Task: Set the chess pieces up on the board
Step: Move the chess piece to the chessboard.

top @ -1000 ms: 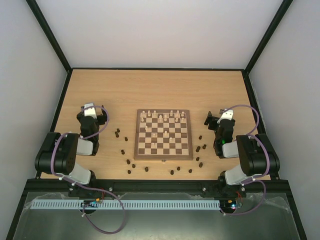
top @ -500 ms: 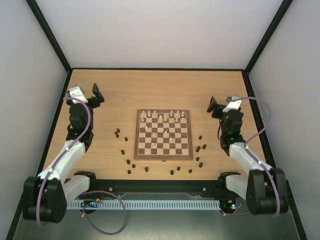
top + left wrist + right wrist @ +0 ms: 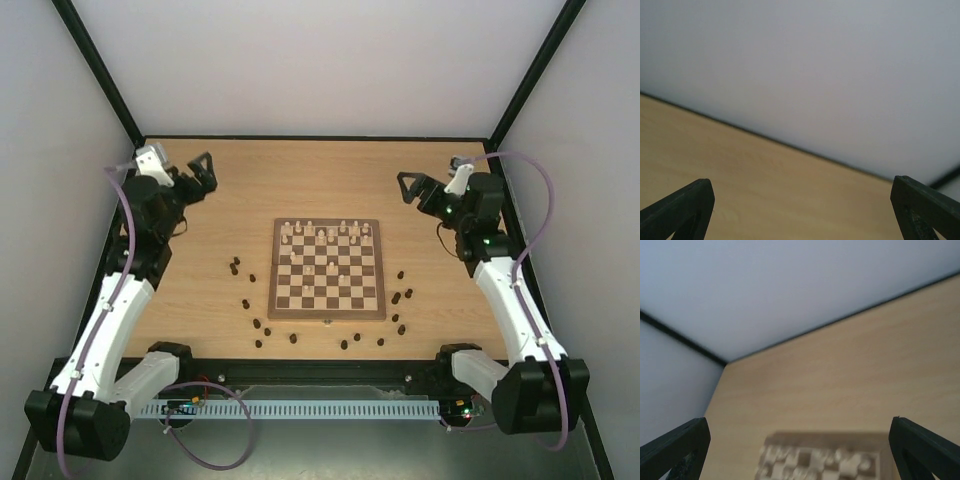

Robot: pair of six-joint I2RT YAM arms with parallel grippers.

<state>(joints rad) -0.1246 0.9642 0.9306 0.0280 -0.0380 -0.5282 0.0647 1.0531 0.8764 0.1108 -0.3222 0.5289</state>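
Note:
The board [image 3: 273, 272] lies flat in the middle of the table. Cream chess pieces [image 3: 320, 236] stand on its far rows, and several stand nearer the middle. Dark chess pieces [image 3: 234, 266] lie scattered on the table to the left of the board, in front of it [image 3: 292, 338] and to its right [image 3: 400, 297]. My left gripper [image 3: 200, 178] hangs open above the far left of the table, with nothing between its fingers [image 3: 680, 210]. My right gripper [image 3: 412, 190] hangs open above the far right. Its view shows the board [image 3: 825, 436], blurred, below the empty gap.
White walls and a black frame [image 3: 320, 138] close in the table at the back and sides. A slotted white cable duct [image 3: 300, 408] runs along the near edge between the arm bases. Purple cables loop off both arms.
Both arms have unfolded from beside the board and reached up and outward toward the far corners. The jaws stayed open. No piece has moved.

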